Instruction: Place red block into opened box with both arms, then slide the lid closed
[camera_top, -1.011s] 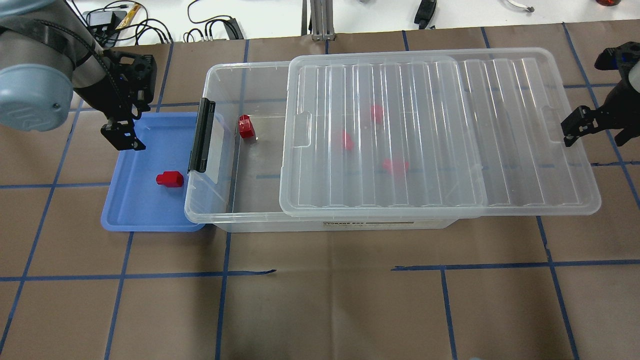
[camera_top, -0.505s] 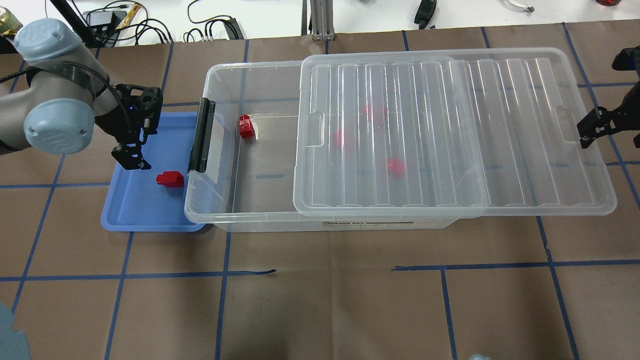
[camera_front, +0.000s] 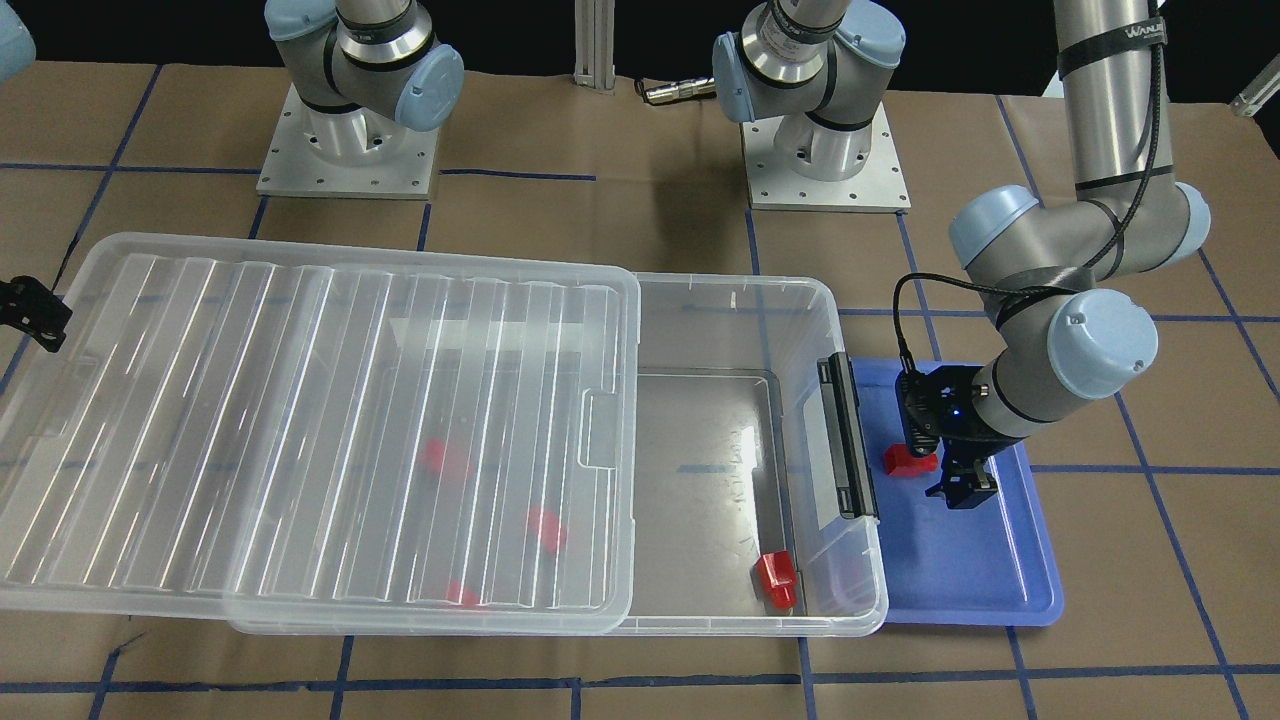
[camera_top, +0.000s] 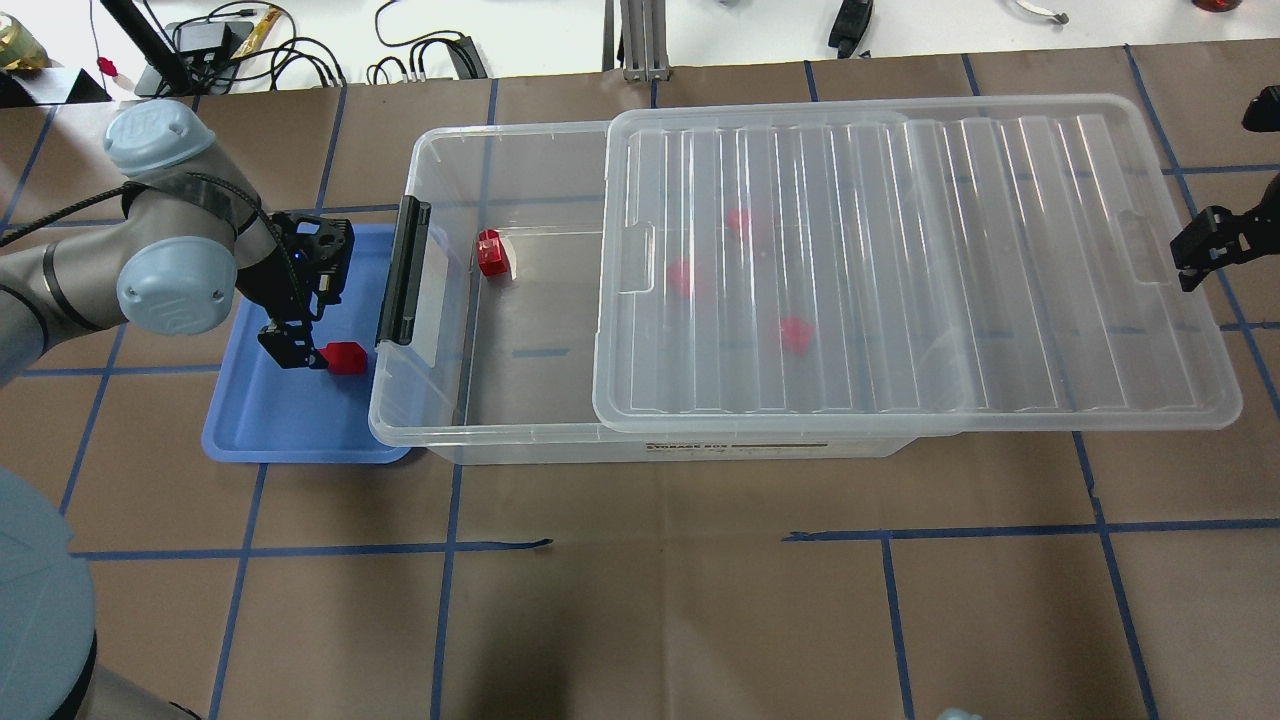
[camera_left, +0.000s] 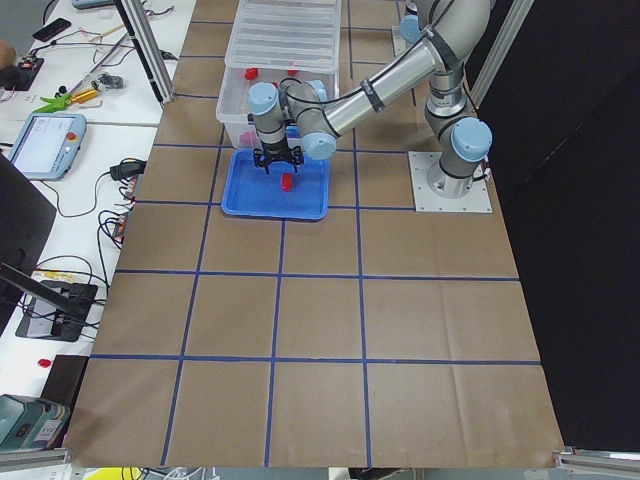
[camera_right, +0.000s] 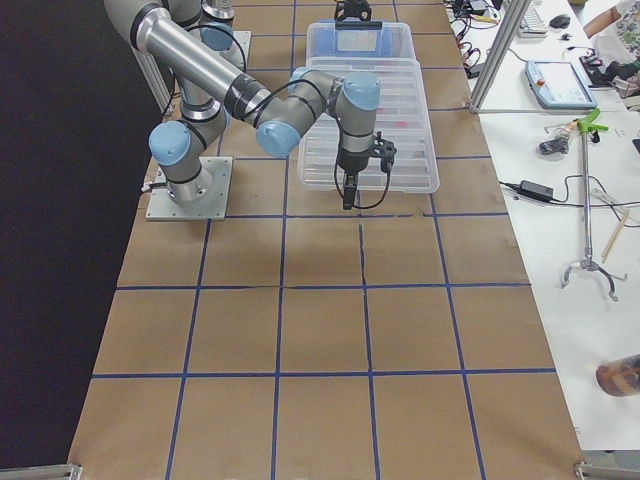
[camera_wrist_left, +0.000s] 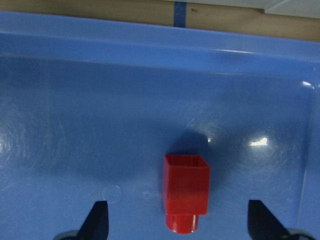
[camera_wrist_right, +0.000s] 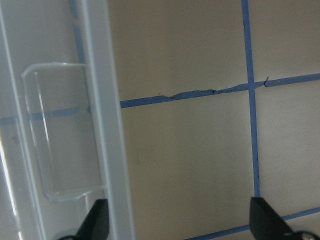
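My left gripper (camera_wrist_left: 178, 225) hangs wide open and empty, straddling the small red plastic block (camera_wrist_left: 186, 192) lying in the shallow blue plastic tray (camera_top: 260, 430) just beside the clear plastic box (camera_top: 500, 128).

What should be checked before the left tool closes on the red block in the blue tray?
1. Left tool open: ok.
2. Red block between its fingers: ok, roughly centred in the left wrist view.
3. Tool low enough to grip: cannot tell.
4. Box opening by the latch uncovered: ok, lid slid aside.
5. Right tool gripping the lid: not ok; it is open, with the lid edge beside one finger.
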